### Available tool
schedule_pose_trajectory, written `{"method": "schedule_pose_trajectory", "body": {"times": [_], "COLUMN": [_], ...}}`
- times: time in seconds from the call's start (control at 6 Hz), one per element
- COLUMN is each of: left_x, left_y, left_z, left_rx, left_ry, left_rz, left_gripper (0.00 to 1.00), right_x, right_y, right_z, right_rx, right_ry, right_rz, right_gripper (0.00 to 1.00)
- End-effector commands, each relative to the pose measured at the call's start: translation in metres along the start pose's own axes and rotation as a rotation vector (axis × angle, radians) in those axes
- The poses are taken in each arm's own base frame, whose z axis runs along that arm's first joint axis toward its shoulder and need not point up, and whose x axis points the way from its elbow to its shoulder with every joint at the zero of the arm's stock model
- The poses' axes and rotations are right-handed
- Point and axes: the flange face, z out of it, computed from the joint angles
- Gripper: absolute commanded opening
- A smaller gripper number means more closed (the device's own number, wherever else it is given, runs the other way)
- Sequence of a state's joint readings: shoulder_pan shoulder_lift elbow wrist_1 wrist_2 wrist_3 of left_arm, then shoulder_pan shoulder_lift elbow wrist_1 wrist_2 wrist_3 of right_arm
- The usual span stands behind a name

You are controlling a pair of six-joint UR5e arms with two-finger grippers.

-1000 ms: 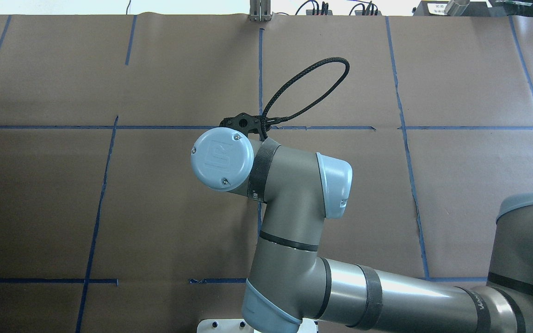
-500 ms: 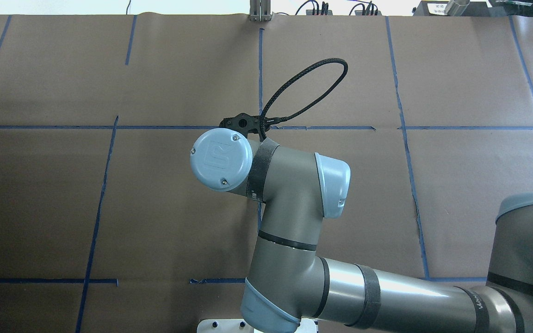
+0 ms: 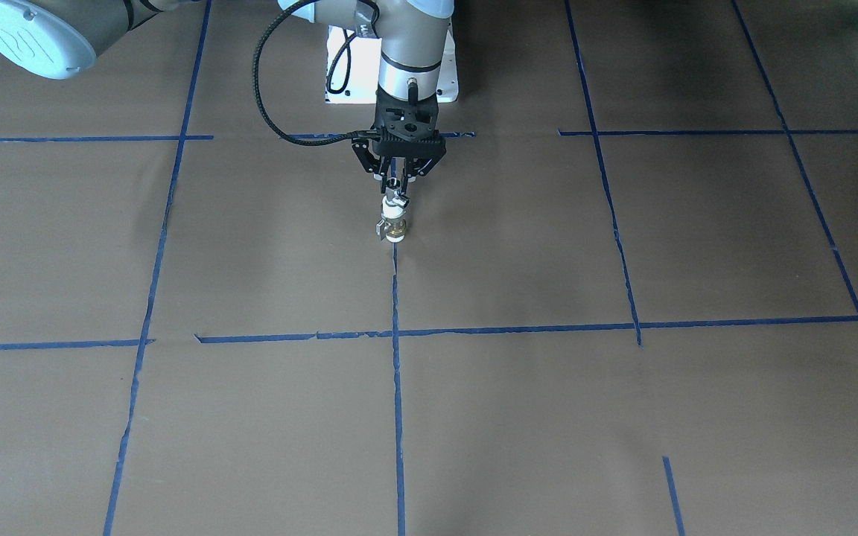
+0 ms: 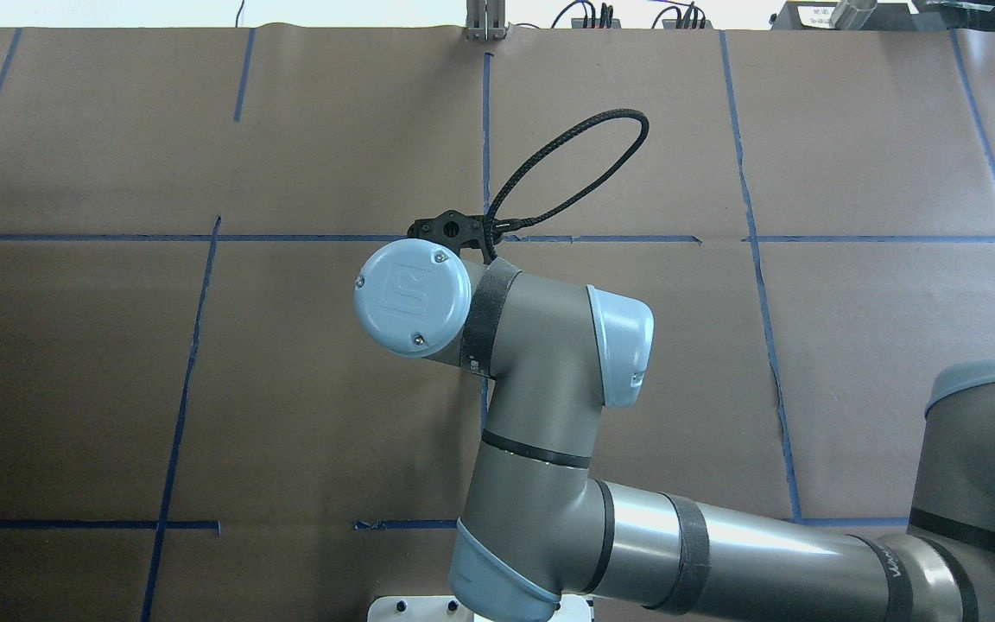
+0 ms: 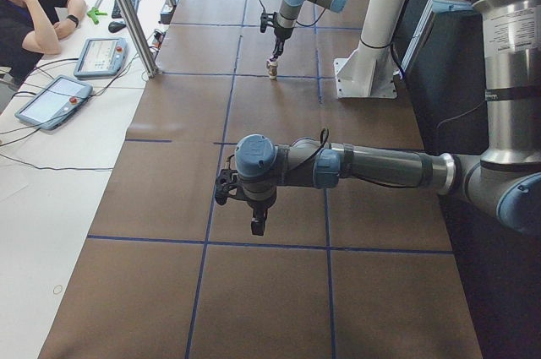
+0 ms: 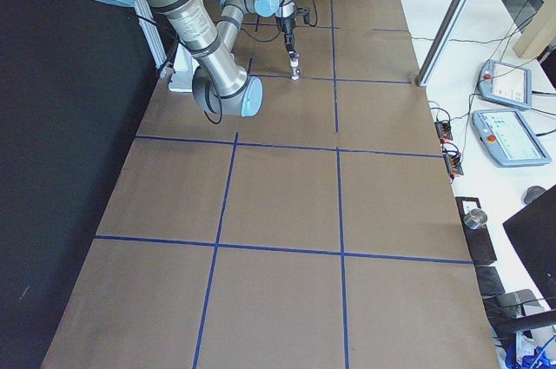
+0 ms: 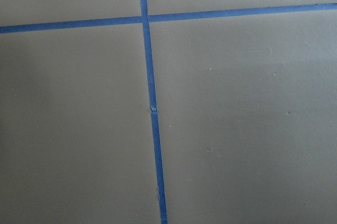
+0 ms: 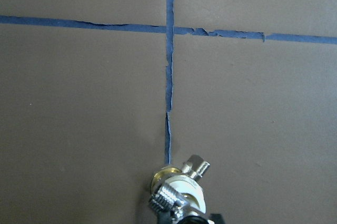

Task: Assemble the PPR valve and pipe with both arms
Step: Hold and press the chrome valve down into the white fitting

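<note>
**Valve held upright, second arm well apart**

The jaws of the black two-finger right gripper (image 3: 397, 177) are closed on the upper end of the PPR valve (image 3: 393, 220), a stubby fitting of white ring, chrome and brass. It is held upright, brass end down, on or just over a blue tape line (image 3: 397, 298) of the brown paper worktop (image 3: 623, 417), probably as a centred meeting place. A separate chrome pipe is not made out. The left gripper (image 5: 258, 225) is hung well apart; its jaws cannot be judged.
</note>
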State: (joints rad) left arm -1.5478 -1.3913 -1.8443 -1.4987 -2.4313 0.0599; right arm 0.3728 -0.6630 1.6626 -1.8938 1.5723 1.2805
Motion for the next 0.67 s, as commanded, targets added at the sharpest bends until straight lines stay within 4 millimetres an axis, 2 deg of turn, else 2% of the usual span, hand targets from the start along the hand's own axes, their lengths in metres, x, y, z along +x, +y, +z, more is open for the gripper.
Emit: {"method": "schedule_pose_trajectory", "body": {"times": [0.0, 0.33, 0.5], "left_x": [-0.0002, -0.0006, -0.0002], "left_y": [0.0000, 0.0001, 0.0000], "left_z": [0.0002, -0.0003, 0.0002], "left_rx": [0.000, 0.001, 0.000], "left_ry": [0.000, 0.000, 0.000], "left_rz": [0.000, -0.001, 0.000], "left_gripper": [1.00, 1.00, 1.00], "right_x": [-0.0005, 0.0000, 0.0012], "right_y": [0.0000, 0.0002, 0.0005], "right_z": [0.0021, 0.0030, 0.0047], "right_rx": [0.001, 0.000, -0.001], "right_ry": [-0.008, -0.006, -0.003], "right_rz": [-0.003, -0.003, -0.009], "right_gripper": [0.30, 0.31, 0.43]}}
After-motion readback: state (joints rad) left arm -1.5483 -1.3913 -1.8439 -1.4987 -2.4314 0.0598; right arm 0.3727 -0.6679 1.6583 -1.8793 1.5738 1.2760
